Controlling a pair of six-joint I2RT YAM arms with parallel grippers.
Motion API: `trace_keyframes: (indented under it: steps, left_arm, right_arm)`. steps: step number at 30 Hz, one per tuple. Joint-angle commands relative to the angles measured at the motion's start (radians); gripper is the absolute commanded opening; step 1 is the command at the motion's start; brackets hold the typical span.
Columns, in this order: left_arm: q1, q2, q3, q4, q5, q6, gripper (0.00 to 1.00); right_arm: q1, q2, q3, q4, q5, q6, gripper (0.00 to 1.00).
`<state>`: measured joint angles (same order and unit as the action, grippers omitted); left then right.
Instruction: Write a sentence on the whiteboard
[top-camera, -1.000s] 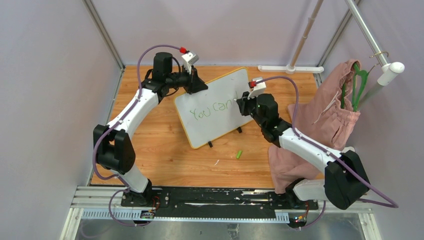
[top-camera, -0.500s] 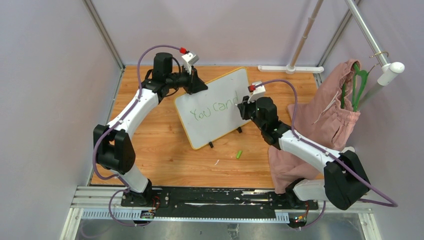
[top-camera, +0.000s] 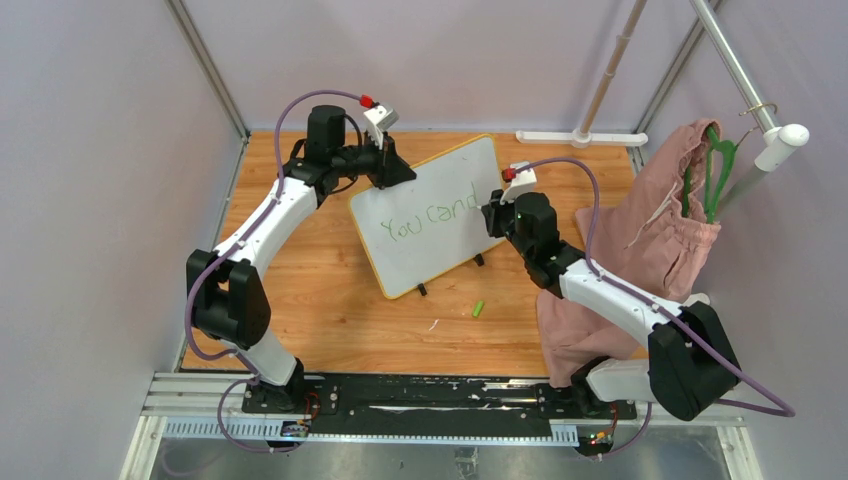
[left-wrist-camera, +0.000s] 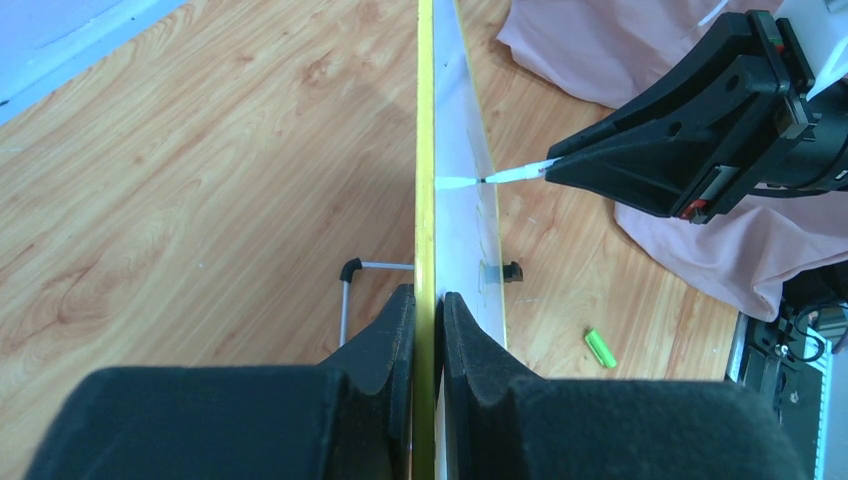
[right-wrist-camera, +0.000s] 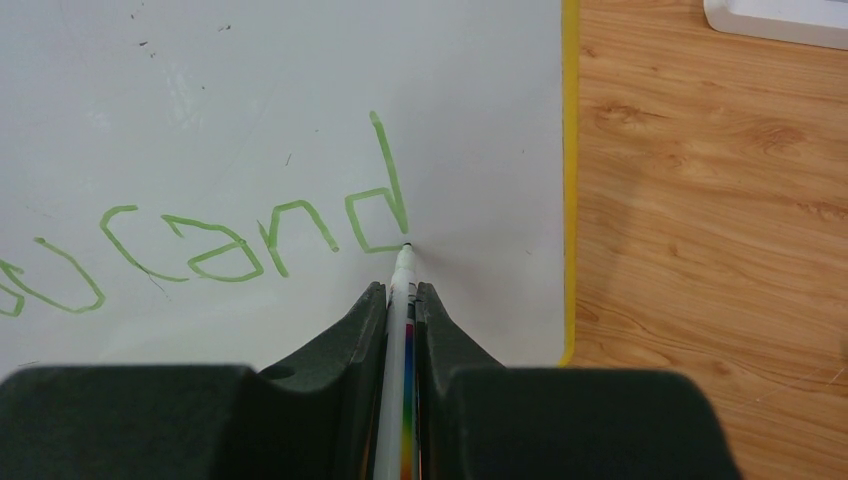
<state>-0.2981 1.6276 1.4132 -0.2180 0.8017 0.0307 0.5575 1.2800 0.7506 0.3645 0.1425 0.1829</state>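
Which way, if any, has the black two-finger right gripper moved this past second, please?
Yes, the right gripper slid slightly toward the arm bases, judged against the yellow-rimmed whiteboard.

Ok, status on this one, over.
Left gripper shut on whiteboard edge. Right gripper shut on marker, tip at board. Sentence reads "You cand". Green cap lies clear.
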Motion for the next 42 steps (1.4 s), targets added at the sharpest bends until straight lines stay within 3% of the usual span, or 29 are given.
trace_keyframes:
  steps: [1,18,42]
  left_arm:
    - [-0.03,-0.004,-0.031,-0.05,0.016,0.055,0.0]
    - [-0.032,0.0,-0.028,-0.052,0.013,0.057,0.0]
    - [-0.033,0.003,-0.03,-0.052,0.013,0.059,0.0]
  right_arm:
    - [-0.015,-0.012,0.033,0.018,0.021,-0.012,0.0]
    - [-0.023,-0.092,0.012,-0.009,0.055,-0.007,0.0]
    - [-0.039,-0.017,0.055,0.049,0.025,0.025,0.0]
